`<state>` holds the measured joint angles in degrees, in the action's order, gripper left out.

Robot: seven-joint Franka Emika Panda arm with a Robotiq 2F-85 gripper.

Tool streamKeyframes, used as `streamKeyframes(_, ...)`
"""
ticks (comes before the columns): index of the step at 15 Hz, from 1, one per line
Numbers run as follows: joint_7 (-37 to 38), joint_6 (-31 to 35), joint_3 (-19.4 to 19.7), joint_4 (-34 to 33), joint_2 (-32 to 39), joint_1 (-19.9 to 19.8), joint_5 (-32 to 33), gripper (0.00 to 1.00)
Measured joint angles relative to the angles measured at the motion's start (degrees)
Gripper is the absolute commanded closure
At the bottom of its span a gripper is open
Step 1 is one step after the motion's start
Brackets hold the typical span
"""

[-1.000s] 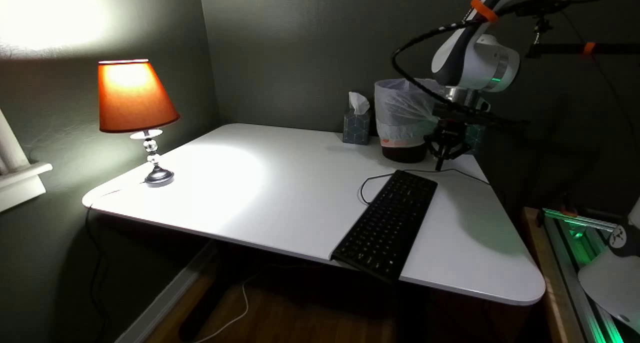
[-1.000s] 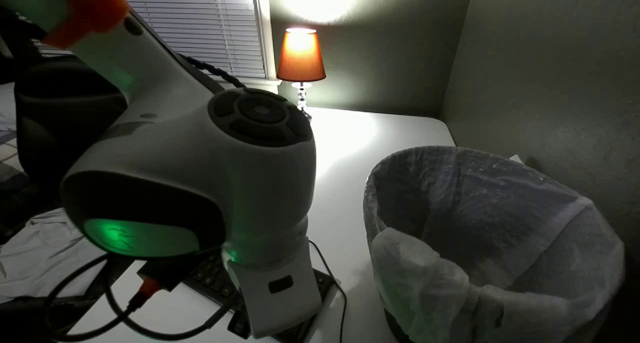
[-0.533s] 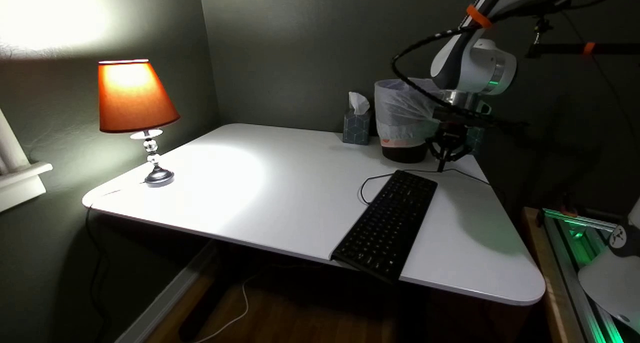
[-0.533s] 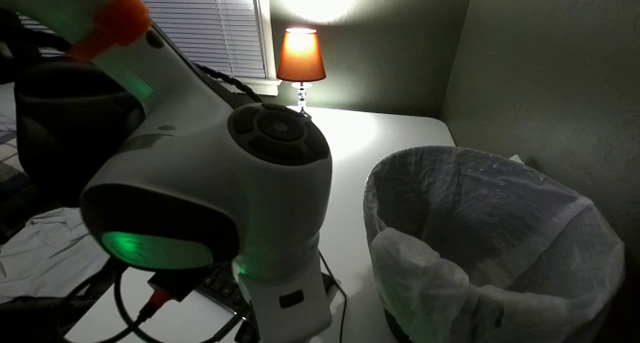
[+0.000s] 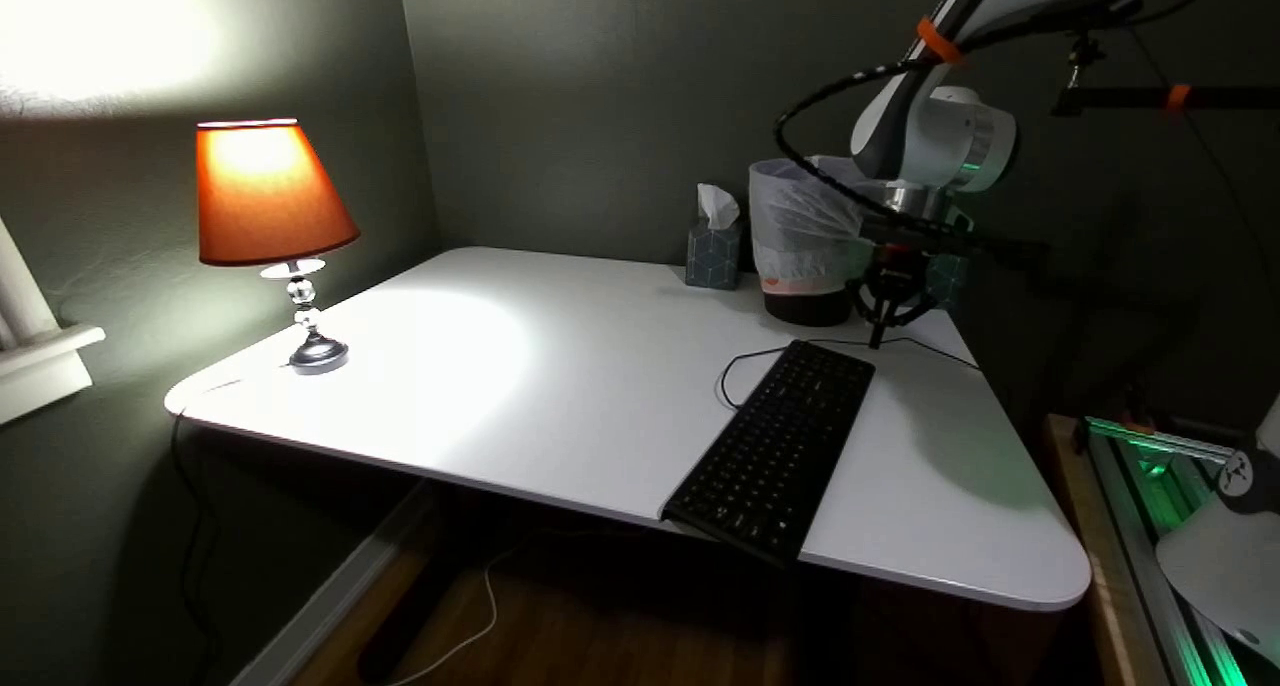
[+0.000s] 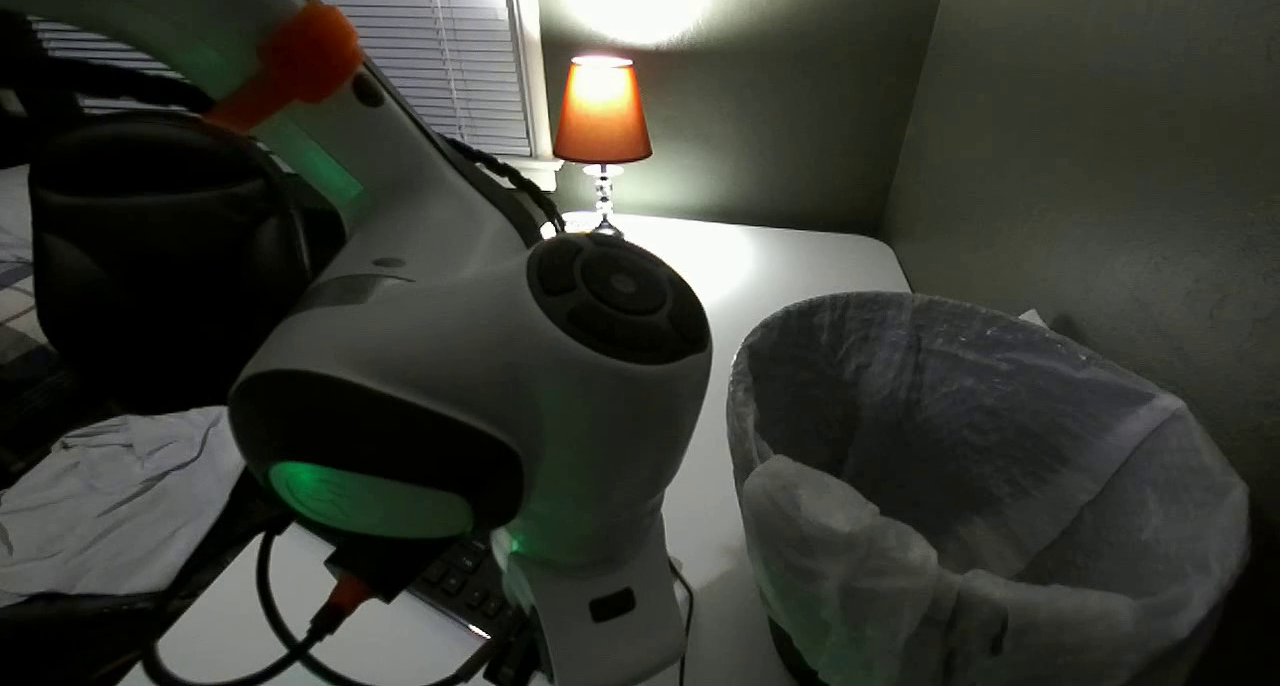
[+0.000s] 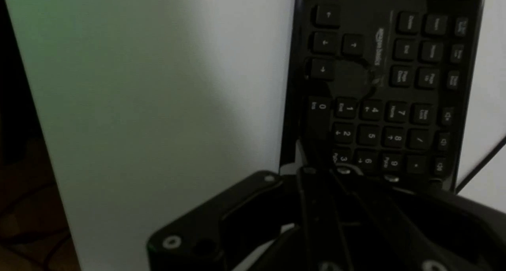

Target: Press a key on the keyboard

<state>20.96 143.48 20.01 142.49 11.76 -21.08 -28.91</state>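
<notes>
The long black keyboard (image 5: pixel 775 446) lies on the white table, its near end reaching past the front edge. Part of it shows in an exterior view (image 6: pixel 465 576), mostly hidden behind the arm. In the wrist view the number pad and arrow keys of the keyboard (image 7: pixel 371 136) show. My gripper (image 5: pixel 877 343) points down by the far end of the keyboard, with its fingers together and nothing seen between them. In the wrist view the gripper (image 7: pixel 314 152) overlaps the number pad beside the 0 key (image 7: pixel 319 113). The gap between fingertips and keys cannot be told.
A lined trash bin (image 5: pixel 805 236) stands close behind the gripper, with a tissue box (image 5: pixel 713 251) beside it. The keyboard's thin cable (image 5: pixel 735 366) loops on the table (image 5: pixel 560 366). A lit orange lamp (image 5: pixel 265 196) stands at the far left.
The arm has moved slightly lower, and in an exterior view it has shifted right toward the bin. The gripper stays shut. The keyboard has not moved.
</notes>
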Motion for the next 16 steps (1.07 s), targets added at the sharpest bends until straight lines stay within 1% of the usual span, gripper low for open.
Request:
streamKeyframes(5, -1.6, -1.5, -0.4, -1.8, 2.4, -0.2, -2.0, 1.0)
streamKeyframes(16, -1.8, -2.1, -1.3, -4.8, 6.9, -0.6, -2.8, 1.0)
